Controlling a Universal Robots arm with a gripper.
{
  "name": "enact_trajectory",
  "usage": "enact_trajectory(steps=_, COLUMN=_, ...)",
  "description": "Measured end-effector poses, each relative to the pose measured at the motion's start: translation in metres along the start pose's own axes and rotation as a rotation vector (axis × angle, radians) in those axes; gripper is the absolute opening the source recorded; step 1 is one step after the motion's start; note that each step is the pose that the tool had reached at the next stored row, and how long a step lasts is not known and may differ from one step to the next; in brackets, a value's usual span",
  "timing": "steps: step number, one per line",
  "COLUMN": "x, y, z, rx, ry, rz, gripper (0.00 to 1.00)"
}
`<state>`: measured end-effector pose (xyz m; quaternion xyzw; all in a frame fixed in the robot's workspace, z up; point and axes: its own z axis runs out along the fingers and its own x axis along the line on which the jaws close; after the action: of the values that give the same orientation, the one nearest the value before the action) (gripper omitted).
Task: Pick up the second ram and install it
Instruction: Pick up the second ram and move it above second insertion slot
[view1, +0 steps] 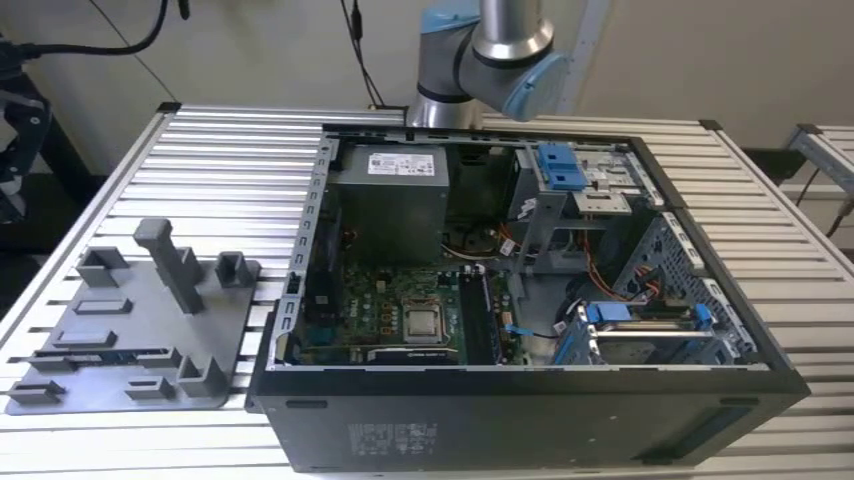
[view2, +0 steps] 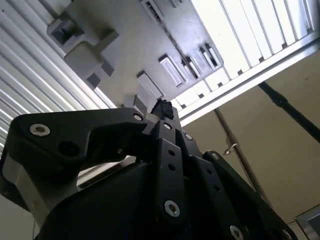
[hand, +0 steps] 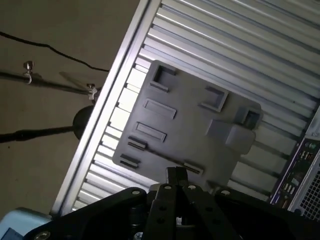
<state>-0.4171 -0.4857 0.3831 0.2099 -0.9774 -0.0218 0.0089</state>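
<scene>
The second ram (view1: 115, 353) is a thin dark bluish stick standing on edge in the near slots of the grey fixture plate (view1: 134, 320), at the exterior view's left. In the first wrist view the ram (hand: 160, 156) shows as a thin dark line across the plate (hand: 190, 125), just beyond my gripper (hand: 176, 175). The gripper hangs high above the plate, its black fingers drawn together with nothing between them. In the second wrist view the gripper (view2: 163, 108) points at the plate (view2: 135, 45) from well above it.
An open black computer case (view1: 534, 400) lies on the slatted metal table (view1: 227, 150), with the motherboard (view1: 387, 310) and silver processor (view1: 424, 324) inside. The arm (view1: 487, 45) rises behind the case. Tall pegs (view1: 171, 262) stand on the fixture plate. The table edge (hand: 105, 105) runs beside the plate.
</scene>
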Motion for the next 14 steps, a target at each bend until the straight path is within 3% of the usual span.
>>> enact_trajectory(steps=14, x=0.0002, y=0.0009, z=0.0000, rx=0.0191, ry=0.0187, rz=-0.241, gripper=0.11)
